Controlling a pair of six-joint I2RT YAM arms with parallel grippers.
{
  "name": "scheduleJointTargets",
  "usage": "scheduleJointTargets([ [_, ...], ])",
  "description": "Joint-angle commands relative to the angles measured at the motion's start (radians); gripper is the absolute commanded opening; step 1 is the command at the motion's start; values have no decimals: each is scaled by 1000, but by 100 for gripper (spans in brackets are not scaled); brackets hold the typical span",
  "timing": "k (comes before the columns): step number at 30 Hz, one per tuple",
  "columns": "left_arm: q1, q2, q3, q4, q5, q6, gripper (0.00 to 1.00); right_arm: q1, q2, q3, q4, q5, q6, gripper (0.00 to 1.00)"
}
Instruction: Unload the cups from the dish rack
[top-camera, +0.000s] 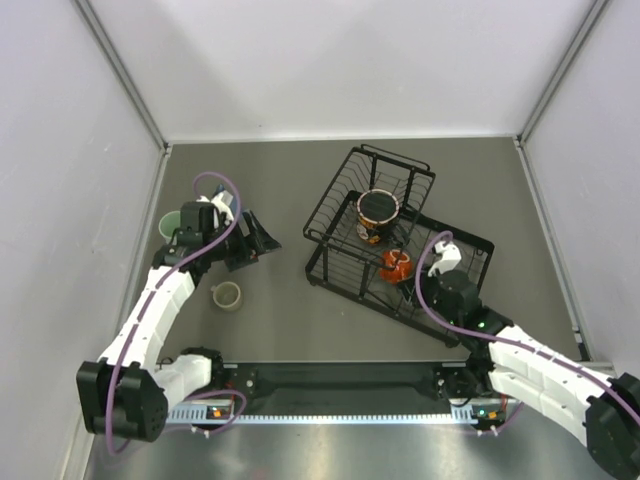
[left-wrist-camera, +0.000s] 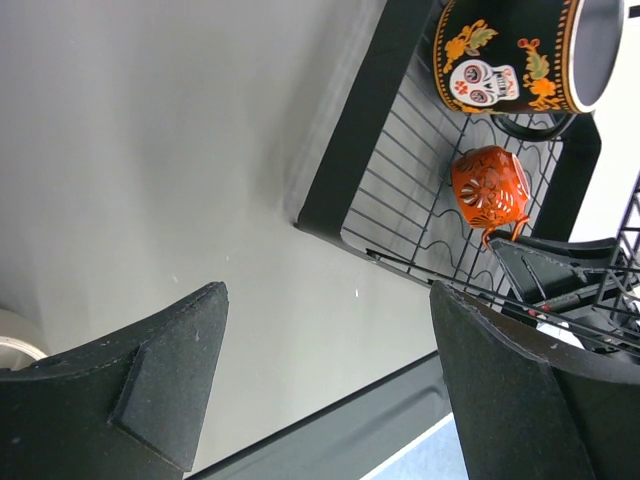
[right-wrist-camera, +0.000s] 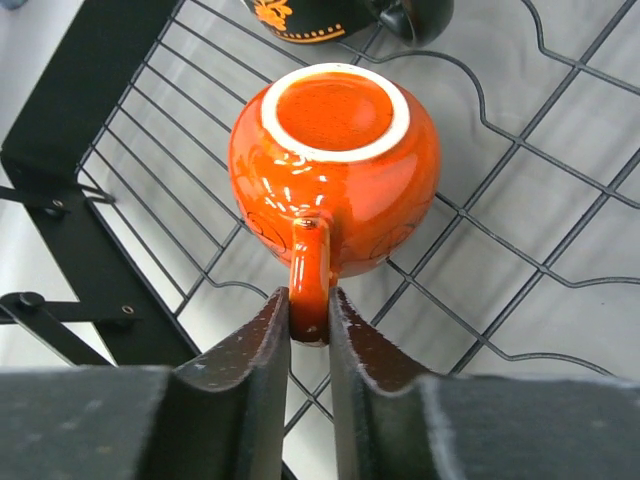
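Observation:
The black wire dish rack (top-camera: 340, 265) lies right of centre. In it the small orange cup (top-camera: 395, 265) lies upside down on the lower grid, with the large patterned mug (top-camera: 378, 210) behind it. My right gripper (right-wrist-camera: 309, 310) is shut on the orange cup's (right-wrist-camera: 335, 150) handle. My left gripper (top-camera: 250, 240) is open and empty over the table left of the rack. The beige mug (top-camera: 227, 296) stands on the table. The mint-green tumbler (top-camera: 168, 226) shows partly behind the left arm. The lavender tumbler is out of view, and the blue mug shows partly behind the left gripper.
The left wrist view shows the rack's corner (left-wrist-camera: 350, 140), the orange cup (left-wrist-camera: 490, 190), the patterned mug (left-wrist-camera: 510, 55) and my right gripper's finger behind the wires. White walls close in the table on three sides. A metal rail (top-camera: 330, 380) runs along the near edge.

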Motion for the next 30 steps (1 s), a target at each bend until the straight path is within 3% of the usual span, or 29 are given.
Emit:
scheduleJointTargets([
  [1,7,-43,5,17,19,6,87,22,-4,23,-1,23,4,17],
  [8,7,-54,18,2,19,0,87,22,-79,52,-96,62,16,0],
  [22,7,-75,91,1,64,-40,86,22,-336,109,-228,173,168,0],
  [30,7,-121,113,71,128,-143,85,22,-435,215,-361,285,223,0],
])
